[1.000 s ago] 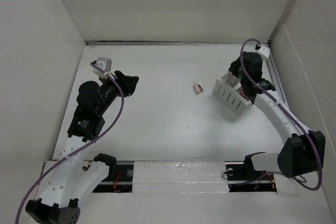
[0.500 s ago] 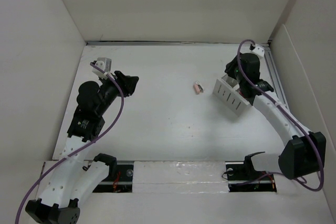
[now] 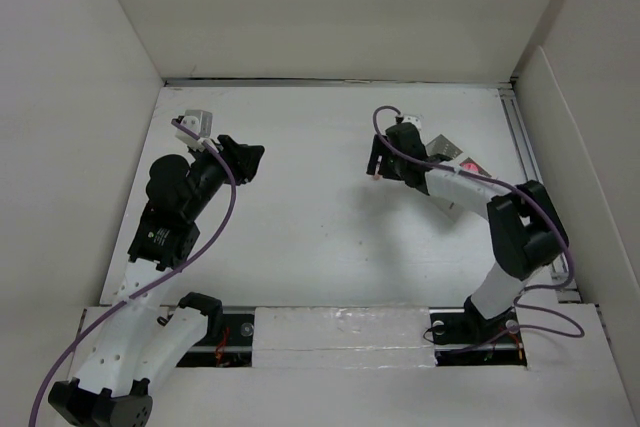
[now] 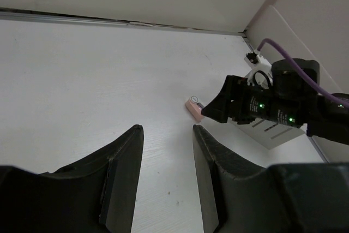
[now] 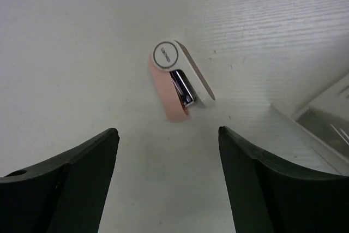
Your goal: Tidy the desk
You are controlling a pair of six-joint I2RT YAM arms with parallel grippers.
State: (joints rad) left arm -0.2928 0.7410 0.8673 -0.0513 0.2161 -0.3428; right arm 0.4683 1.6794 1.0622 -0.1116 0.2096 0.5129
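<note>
The table [image 3: 300, 247] is not yet tidied: the right gripper [image 5: 167, 133] is spread wide, empty, over the stapler, seemingly for pickup; the left gripper [image 4: 166, 129] is parked part-open, empty.

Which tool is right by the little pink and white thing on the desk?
The right tool, spread wide with the pink and white thing just ahead between its fingers. The left tool sits far off across the desk.

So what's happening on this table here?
A two-armed robot is tidying a white desk. The right end effector hovers open over a small pink-and-white gadget lying near a white slotted box, apparently about to pick it up. The left end effector hangs empty off to the side.
</note>
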